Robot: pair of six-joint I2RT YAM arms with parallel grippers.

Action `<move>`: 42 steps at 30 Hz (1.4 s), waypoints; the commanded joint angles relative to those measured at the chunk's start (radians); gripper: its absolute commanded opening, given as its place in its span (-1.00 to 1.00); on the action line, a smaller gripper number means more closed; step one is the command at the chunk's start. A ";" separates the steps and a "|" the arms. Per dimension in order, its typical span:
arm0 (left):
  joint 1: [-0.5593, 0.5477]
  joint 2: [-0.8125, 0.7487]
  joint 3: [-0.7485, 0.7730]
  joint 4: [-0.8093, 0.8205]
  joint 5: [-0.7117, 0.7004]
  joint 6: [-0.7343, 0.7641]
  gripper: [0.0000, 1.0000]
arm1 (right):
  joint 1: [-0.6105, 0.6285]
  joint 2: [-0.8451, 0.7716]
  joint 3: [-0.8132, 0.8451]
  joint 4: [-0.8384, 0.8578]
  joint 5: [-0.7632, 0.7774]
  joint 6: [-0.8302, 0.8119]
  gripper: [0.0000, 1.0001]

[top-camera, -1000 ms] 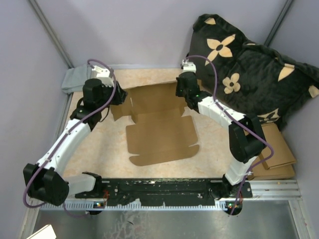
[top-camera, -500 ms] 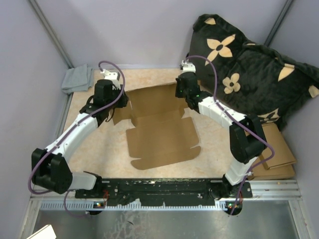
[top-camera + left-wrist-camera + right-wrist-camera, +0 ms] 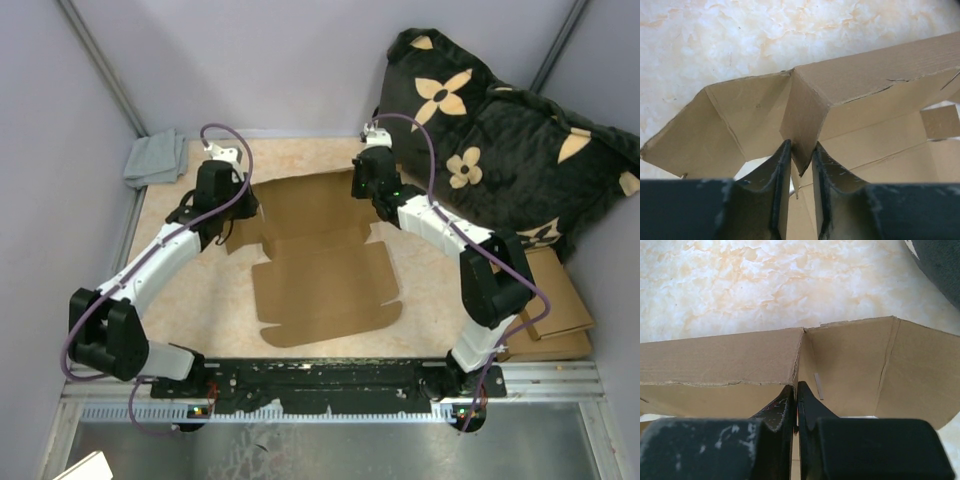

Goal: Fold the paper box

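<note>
The paper box (image 3: 320, 265) lies in the middle of the tabletop (image 3: 200, 300). Its near panels are flat and its far panel is raised as a wall towards the top of the frame.

The left jaws stand partly open around a doubled corner fold at the wall's left end, and their fingers (image 3: 782, 195) are still closing on it from both sides. The right jaws are almost closed, and their fingers (image 3: 782, 412) pinch the thin cardboard at the wall's right corner.

To do this step well, we judge that both ends should rise together, so the wall turns on its crease instead of twisting. Each side flap should be tucked inward square to the base. We would keep the grips close to the creases and avoid tearing the frayed edge.

We read no brand, label or lettering. The cardboard is plain, and the cushion (image 3: 500, 150) at upper right shows only tan flowers.
</note>
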 commanded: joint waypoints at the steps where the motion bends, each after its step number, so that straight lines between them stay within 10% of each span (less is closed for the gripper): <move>1: -0.011 0.023 0.044 -0.004 -0.027 -0.022 -0.55 | 0.012 -0.059 -0.007 0.022 -0.008 0.017 -0.91; 5: -0.015 0.029 0.040 -0.030 -0.036 -0.043 -1.00 | 0.012 -0.091 0.002 0.003 -0.017 0.023 -0.65; 17: -0.025 -0.173 -0.237 0.407 -0.201 0.118 -1.00 | -0.007 -0.178 0.148 -0.237 -0.052 0.007 0.02; 31: -0.023 -0.195 -0.535 1.055 -0.267 0.305 -1.00 | -0.268 -0.200 0.122 -0.166 -0.266 -0.070 -0.02; 42: -0.022 -0.089 -0.375 0.756 -0.304 0.232 -1.00 | -0.280 0.037 0.091 -0.200 -0.536 -0.201 -0.18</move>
